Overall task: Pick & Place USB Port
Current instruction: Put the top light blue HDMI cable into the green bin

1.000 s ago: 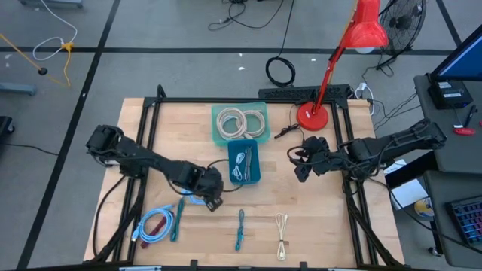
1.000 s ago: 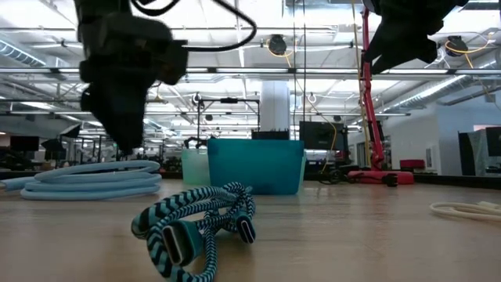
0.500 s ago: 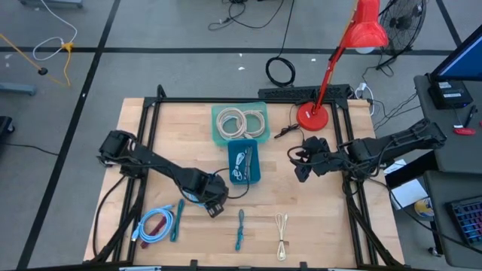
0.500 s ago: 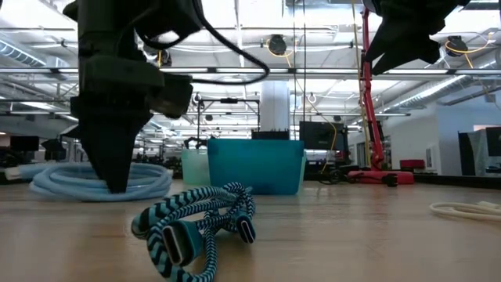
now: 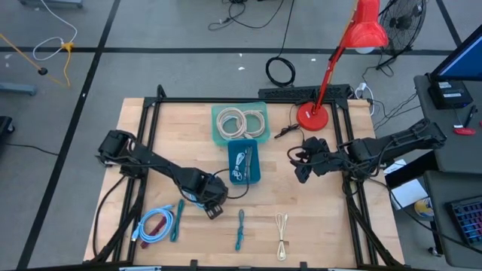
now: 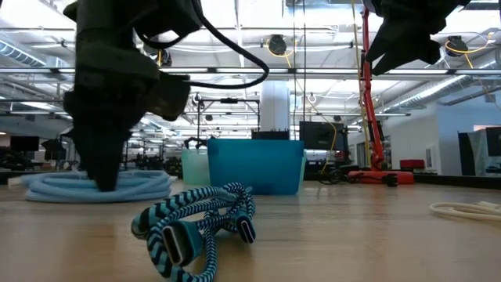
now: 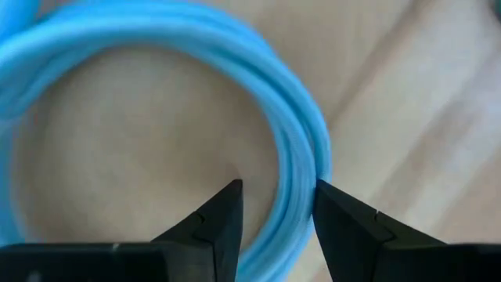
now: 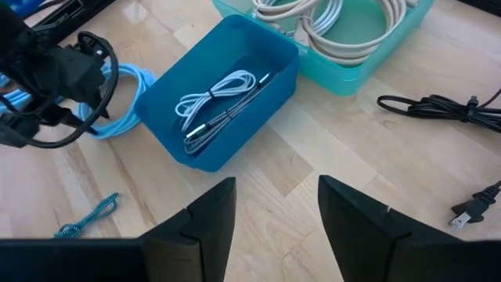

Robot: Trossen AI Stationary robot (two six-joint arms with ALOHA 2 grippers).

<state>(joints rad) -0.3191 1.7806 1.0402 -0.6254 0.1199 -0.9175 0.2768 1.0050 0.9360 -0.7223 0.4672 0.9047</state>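
Left wrist view says it best: the left gripper (image 7: 275,205) has its jaws parted around the strands of a light blue cable coil (image 7: 297,157), one finger inside the loop and one outside, not pinched shut (can't tell if it's touching). From above, that gripper (image 5: 212,205) sits at 7 o'clock from the blue bin (image 5: 244,162). The right gripper (image 5: 300,170) hovers at 3 o'clock from the bin, jaws apart, holding nothing.
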